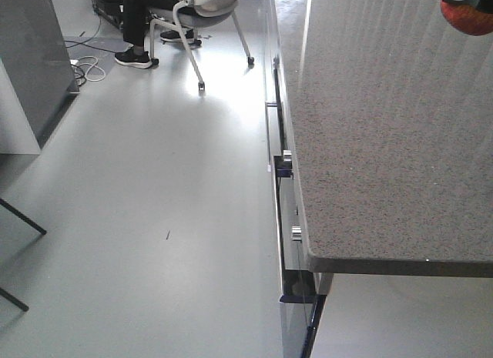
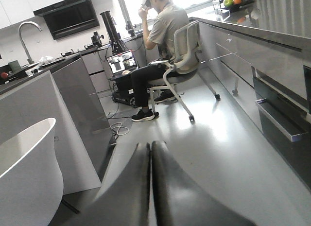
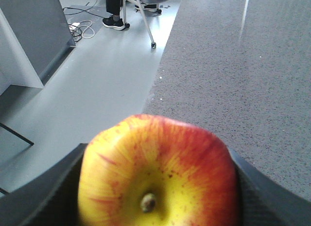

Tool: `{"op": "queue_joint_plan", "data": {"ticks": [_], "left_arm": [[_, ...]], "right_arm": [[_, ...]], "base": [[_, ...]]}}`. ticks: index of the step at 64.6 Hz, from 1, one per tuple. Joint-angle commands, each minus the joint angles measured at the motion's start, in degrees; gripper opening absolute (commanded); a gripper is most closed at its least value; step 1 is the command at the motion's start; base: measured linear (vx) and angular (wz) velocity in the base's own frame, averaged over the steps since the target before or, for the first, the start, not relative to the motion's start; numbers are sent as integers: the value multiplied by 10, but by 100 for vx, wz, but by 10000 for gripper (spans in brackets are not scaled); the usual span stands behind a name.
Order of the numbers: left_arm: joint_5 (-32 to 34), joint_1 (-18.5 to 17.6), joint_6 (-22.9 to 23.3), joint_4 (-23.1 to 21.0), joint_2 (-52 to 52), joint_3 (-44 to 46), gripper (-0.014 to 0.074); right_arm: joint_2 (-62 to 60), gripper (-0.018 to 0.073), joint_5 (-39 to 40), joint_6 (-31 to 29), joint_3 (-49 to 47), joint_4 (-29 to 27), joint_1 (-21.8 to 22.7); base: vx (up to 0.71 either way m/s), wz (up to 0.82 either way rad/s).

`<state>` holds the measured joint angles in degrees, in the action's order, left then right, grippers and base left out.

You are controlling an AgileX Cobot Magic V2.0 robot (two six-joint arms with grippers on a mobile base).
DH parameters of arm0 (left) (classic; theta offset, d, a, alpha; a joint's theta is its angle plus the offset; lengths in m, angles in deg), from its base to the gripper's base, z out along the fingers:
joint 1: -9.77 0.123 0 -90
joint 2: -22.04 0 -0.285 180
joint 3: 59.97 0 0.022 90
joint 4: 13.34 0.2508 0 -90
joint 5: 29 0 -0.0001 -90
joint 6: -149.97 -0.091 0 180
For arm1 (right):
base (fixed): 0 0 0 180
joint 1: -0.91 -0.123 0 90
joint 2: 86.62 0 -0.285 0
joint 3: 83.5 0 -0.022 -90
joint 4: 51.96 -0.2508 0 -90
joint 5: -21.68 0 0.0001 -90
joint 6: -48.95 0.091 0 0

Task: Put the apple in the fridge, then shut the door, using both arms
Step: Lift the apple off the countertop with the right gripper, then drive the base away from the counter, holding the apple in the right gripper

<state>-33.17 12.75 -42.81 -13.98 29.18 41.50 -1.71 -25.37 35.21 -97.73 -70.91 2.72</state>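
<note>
My right gripper (image 3: 158,187) is shut on the apple (image 3: 158,172), red with yellow patches, stem end toward the camera, a black finger on each side. It hangs over the left edge of the speckled grey counter (image 3: 243,65). The apple's red underside (image 1: 467,18) also shows at the top right of the front view, above the counter (image 1: 385,127). My left gripper (image 2: 149,148) is shut and empty, its dark fingers pressed together above the grey floor. The fridge and its door are out of view.
A seated person on a white rolling chair (image 2: 182,51) is down the aisle. Grey drawer fronts with handles (image 1: 286,219) run under the counter. A grey island cabinet (image 2: 73,114) and a white chair back (image 2: 29,167) stand left. Cables (image 1: 86,68) lie on the floor.
</note>
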Motion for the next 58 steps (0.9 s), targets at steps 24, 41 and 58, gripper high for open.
{"op": "queue_joint_plan", "data": {"ticks": [24, 41, 58], "left_arm": [[42, -2, 2, -2, -3, 9, -6], [42, -2, 2, -2, -3, 9, -6], [42, -2, 2, -2, -3, 9, -6]], "right_arm": [[-15, 36, 39, -3, -16, -9, 3], [-15, 36, 39, -3, -16, -9, 3], [-15, 36, 39, -3, -16, -9, 3]], "base": [[-1, 22], [-1, 45], [-2, 53]]}}
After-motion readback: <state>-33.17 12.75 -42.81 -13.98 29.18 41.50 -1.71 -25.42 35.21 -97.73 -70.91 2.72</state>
